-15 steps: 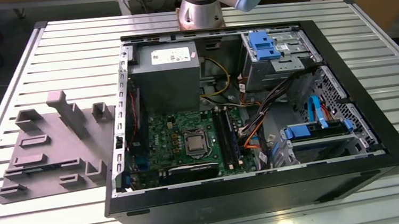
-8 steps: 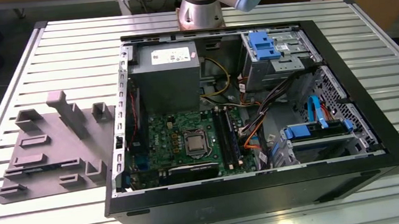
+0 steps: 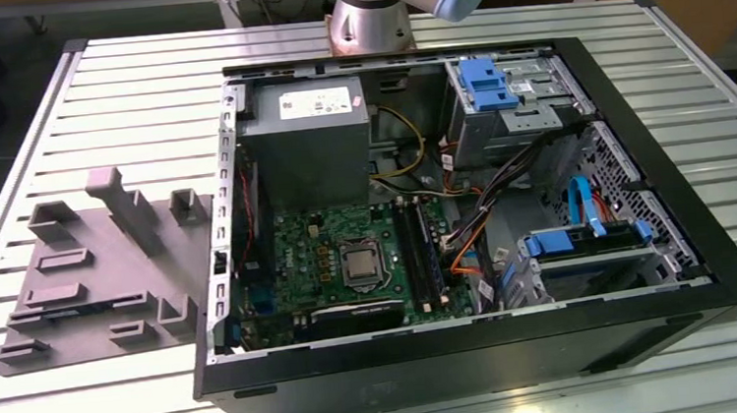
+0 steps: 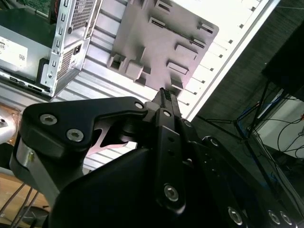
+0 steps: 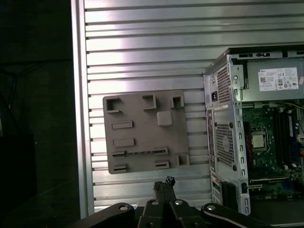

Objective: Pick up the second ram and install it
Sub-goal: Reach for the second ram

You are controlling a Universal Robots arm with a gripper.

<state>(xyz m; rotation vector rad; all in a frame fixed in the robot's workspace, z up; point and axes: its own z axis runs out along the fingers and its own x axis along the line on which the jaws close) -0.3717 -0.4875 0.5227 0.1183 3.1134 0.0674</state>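
My gripper [image 5: 163,184] hangs high above the table with its two dark fingers pressed together and nothing between them; it also shows in the second wrist view [image 4: 165,95]. Below it lies the grey holder tray [image 5: 142,133], on the exterior view's left [image 3: 98,277], with a thin memory stick in its long slot, other bare slots and upright blocks. In the open computer case [image 3: 486,355], long dark strips stand in the memory slots [image 3: 419,252] right of the processor [image 3: 361,264]. None of them is the second ram. The arm's base [image 3: 373,14] stands behind the case.
The case lies on its side on a slatted metal table [image 3: 137,106], with the power supply [image 3: 304,138], blue drive brackets [image 3: 582,239] and orange cables [image 3: 465,258] inside. Its metal wall [image 5: 223,142] rises beside the tray. The table edge [image 5: 78,118] runs just beyond the tray.
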